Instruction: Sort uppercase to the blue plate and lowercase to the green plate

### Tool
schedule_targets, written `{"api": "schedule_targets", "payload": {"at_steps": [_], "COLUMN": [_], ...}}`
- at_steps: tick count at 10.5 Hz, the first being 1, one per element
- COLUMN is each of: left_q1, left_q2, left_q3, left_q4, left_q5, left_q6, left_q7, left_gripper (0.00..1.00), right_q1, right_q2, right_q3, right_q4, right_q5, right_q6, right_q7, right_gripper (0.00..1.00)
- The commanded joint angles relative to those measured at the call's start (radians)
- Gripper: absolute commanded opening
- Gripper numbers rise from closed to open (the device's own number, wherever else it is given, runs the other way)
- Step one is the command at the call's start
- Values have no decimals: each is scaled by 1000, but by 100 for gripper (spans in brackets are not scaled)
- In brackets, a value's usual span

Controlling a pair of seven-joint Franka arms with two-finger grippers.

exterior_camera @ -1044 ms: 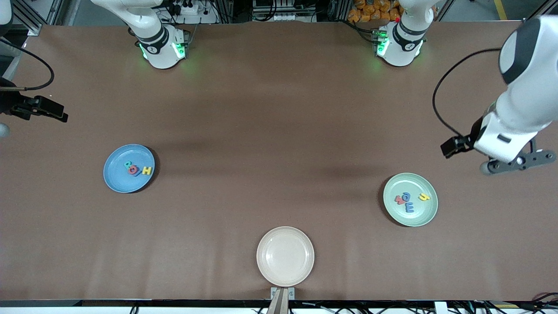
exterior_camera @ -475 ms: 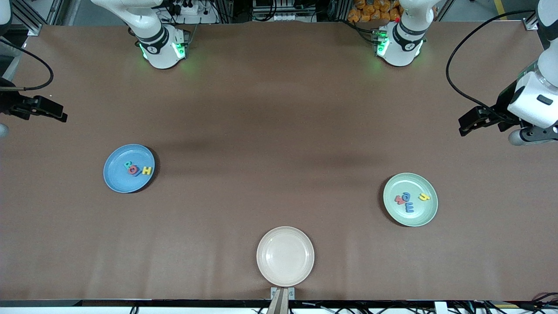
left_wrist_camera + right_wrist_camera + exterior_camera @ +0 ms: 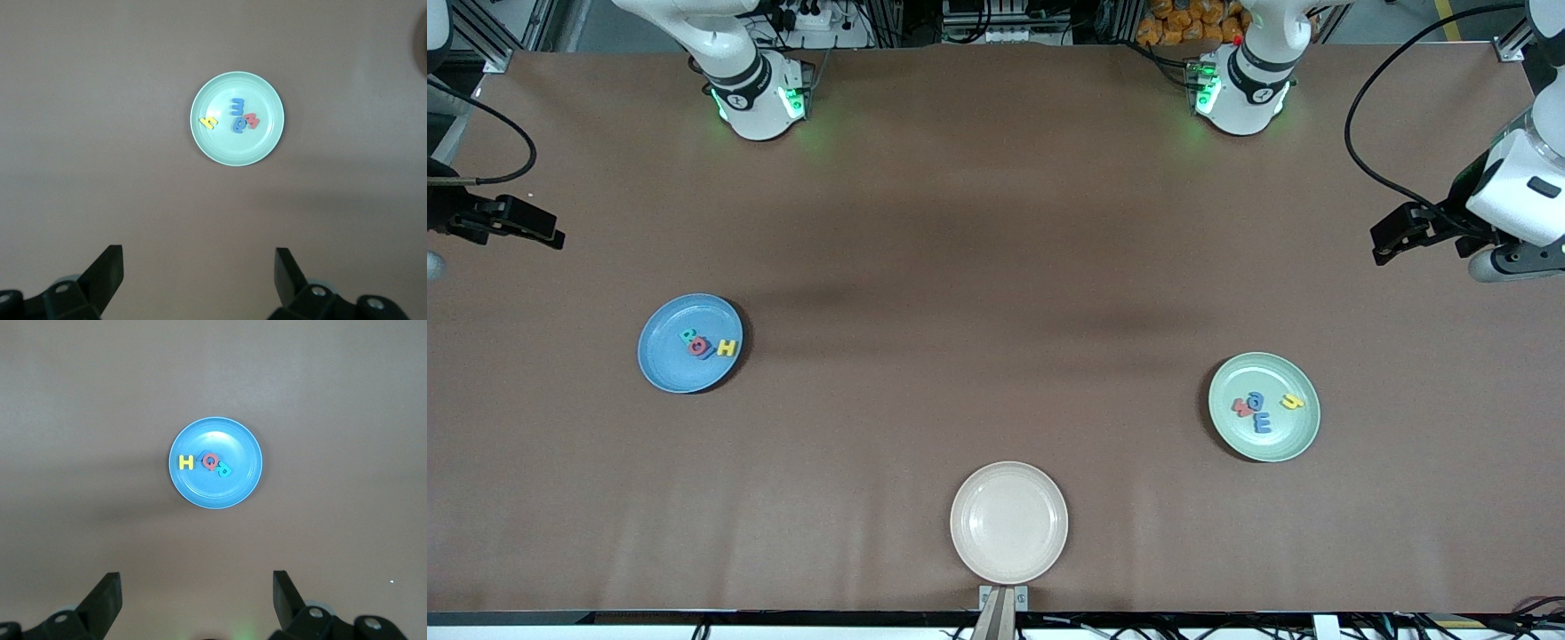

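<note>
Brown tabletop (image 3: 996, 267): uppercase (image 3: 708, 345) clustered on blue plate (image 3: 663, 364).

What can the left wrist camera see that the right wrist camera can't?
Only the left wrist view shows the green plate with its lowercase letters. Only the right wrist view shows the blue plate with its uppercase letters. Both show brown table and an open gripper: left gripper, right gripper.

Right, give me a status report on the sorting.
Left gripper open, over the table's left-arm end; right gripper open, empty. Capitals on blue plate, small letters on green plate. Cream plate bare, nothing in the way.
</note>
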Motion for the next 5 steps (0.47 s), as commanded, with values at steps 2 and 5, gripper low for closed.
{"api": "schedule_targets", "payload": {"at_steps": [2, 5], "left_q1": [-92, -111], "left_q2": [-23, -24], "left_q3": [90, 92], "left_q4": [-3, -3], "left_q5": [-30, -40], "left_q6": [-35, -42], "left_q7": [52, 53], "left_gripper": [100, 100], "right_q1": [-6, -6], "right_q2": [-5, -3], "right_q3": [3, 5], "right_q4": [6, 6], "right_q5": [16, 16], "right_q6": [-11, -11], "right_q7": [13, 13], "right_gripper": [100, 100]}}
